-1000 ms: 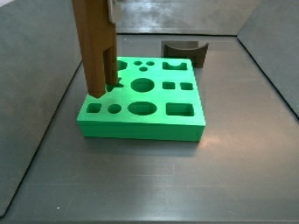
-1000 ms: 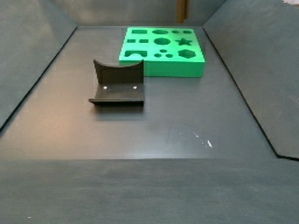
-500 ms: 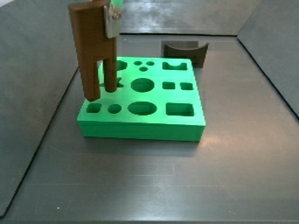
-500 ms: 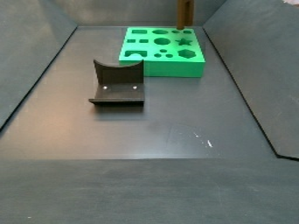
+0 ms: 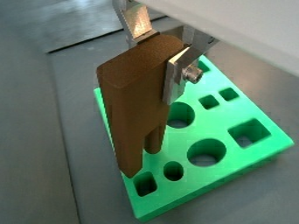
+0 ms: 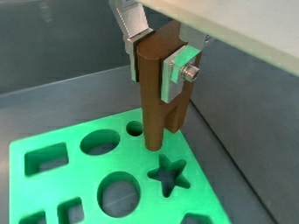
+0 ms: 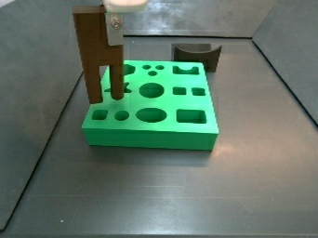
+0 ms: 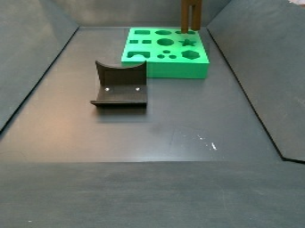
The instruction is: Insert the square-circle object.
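The square-circle object is a tall brown bar with two prongs at its lower end. It hangs upright in my gripper, which is shut on its upper part. Both wrist views show the silver fingers clamped on the bar's two sides. The prong tips are just above the left side of the green block. They hover close to a small round hole and a star hole. In a side view the bar shows at the block's far corner.
The dark fixture with a curved notch stands on the grey floor apart from the green block; it also shows behind the block. Grey walls slope up round the floor.
The bar has come down with my gripper, so its top edge now shows, and it has straightened from a slight tilt to upright over the block's left side.
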